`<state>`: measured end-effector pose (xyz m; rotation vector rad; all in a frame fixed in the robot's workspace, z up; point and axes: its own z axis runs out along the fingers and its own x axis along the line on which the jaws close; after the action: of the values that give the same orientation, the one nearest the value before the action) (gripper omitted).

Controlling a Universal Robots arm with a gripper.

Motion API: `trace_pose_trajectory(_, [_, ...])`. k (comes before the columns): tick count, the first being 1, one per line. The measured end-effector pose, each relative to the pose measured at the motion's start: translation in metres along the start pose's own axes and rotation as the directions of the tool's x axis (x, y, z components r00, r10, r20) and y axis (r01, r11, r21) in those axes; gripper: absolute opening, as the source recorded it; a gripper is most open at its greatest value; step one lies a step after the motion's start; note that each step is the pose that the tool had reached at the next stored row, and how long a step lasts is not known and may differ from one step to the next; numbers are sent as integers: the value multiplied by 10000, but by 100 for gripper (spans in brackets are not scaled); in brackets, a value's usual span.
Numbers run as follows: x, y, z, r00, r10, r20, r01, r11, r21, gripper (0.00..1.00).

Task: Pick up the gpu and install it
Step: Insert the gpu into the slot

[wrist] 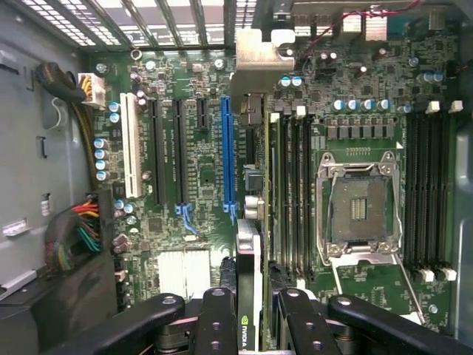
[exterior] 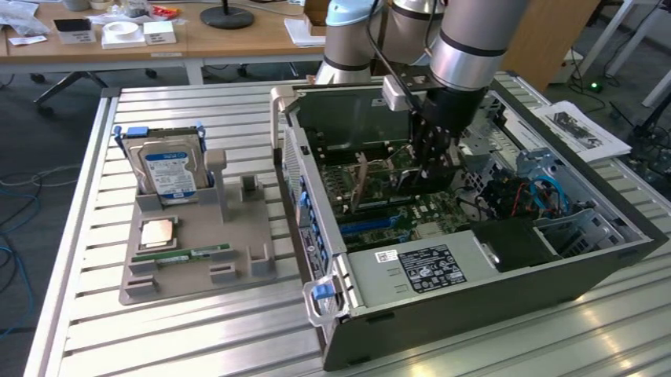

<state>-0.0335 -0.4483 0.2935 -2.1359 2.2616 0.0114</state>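
The gpu was gripped by the partly shut claw just beside the blue slot, and careful lining up was likely needed.

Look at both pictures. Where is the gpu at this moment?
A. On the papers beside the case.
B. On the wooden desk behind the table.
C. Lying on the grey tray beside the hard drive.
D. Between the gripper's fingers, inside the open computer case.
D: the wrist view shows the gpu edge-on, clamped in the gripper over the motherboard.
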Motion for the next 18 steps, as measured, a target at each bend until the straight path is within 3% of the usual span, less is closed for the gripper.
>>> trace_pose_trajectory(5, [7,5,-1,10000,0,-1,0,10000,0,27])
trace_pose_trajectory(13, [24,118,2,10000,-1,7,1,10000,17,27])
trace_pose_trajectory(18, [87,125,0,10000,0,6,0,10000,17,27])
